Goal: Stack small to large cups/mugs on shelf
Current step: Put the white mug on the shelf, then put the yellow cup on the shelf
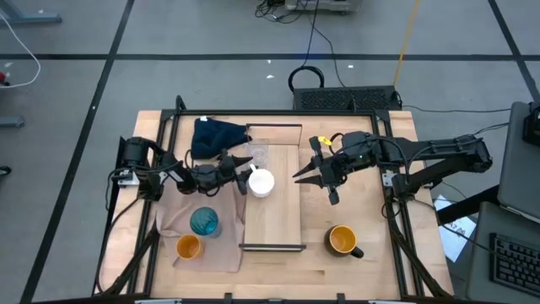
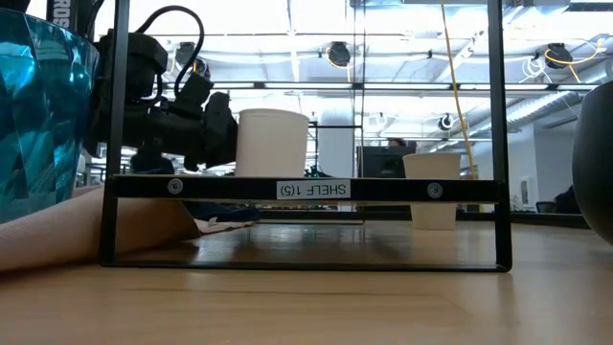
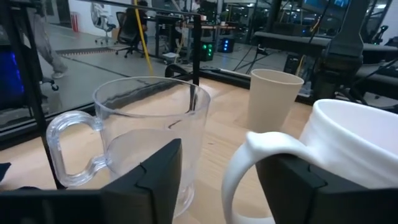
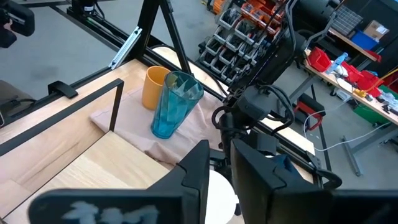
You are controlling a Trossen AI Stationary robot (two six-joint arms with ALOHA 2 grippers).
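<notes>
While the white mug (image 1: 261, 182) stands on the shelf (image 1: 274, 221), left hand (image 1: 240, 172) straddles its handle.

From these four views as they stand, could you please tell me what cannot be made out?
- Beige-grey cup: its middle, in the low view, is crossed by the shelf front bar.
- White mug: cut off by the left wrist view's edge; the left gripper straddles its handle, contact unclear.
- Clear glass: faint from above, outline hard to trace.
- Right gripper: its dark fingers hide whatever lies beneath.
</notes>
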